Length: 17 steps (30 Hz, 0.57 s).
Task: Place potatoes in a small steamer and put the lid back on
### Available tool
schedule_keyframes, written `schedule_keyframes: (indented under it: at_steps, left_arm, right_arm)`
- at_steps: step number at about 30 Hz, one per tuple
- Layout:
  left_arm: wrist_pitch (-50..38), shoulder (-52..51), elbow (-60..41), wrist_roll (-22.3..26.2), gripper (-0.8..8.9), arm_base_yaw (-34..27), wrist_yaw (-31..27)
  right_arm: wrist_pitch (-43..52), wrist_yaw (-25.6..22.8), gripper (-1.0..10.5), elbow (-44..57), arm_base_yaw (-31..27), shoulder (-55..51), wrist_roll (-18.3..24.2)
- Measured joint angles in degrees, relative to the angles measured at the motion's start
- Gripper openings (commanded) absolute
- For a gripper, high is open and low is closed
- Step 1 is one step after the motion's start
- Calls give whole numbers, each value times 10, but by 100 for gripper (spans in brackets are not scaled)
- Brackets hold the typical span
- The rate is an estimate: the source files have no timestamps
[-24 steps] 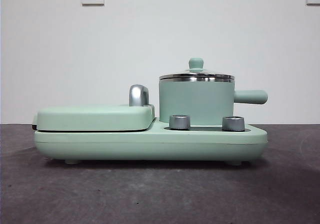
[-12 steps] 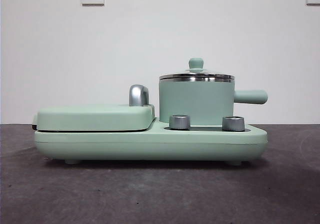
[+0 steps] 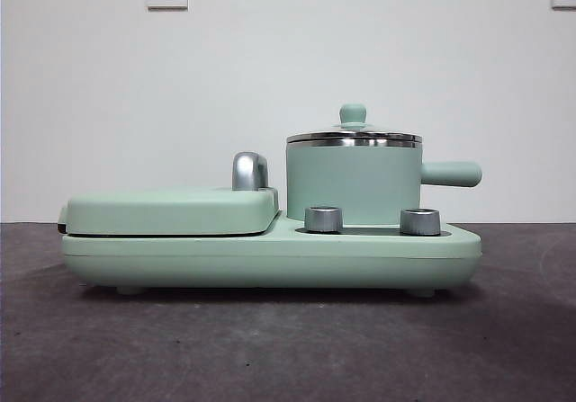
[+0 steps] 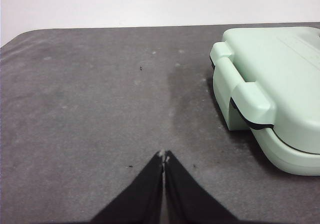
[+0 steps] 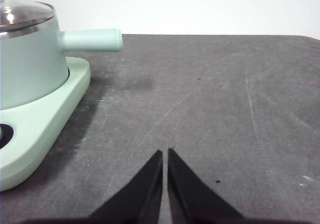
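The small mint-green steamer stands on the right half of the green cooker base, its stubby handle pointing right. The glass lid with its green knob sits on the steamer. The steamer also shows in the right wrist view with the lid on it. No potato is in view. My left gripper is shut and empty over the bare table, beside the griddle end of the cooker. My right gripper is shut and empty over the table, beside the steamer end.
A flat mint-green griddle cover with a chrome handle lies on the cooker's left half; it shows in the left wrist view. Two steel dials face front. Dark grey table; white wall behind.
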State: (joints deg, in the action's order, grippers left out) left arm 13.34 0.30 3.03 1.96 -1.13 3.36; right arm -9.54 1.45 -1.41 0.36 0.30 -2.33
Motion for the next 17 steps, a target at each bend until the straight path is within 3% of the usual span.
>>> schedule_keyframes:
  at_steps: [17]
  left_arm:
    - [0, 0, 0, 0, 5, 7, 0]
  right_arm:
    - [0, 0, 15, 0, 0, 0, 0]
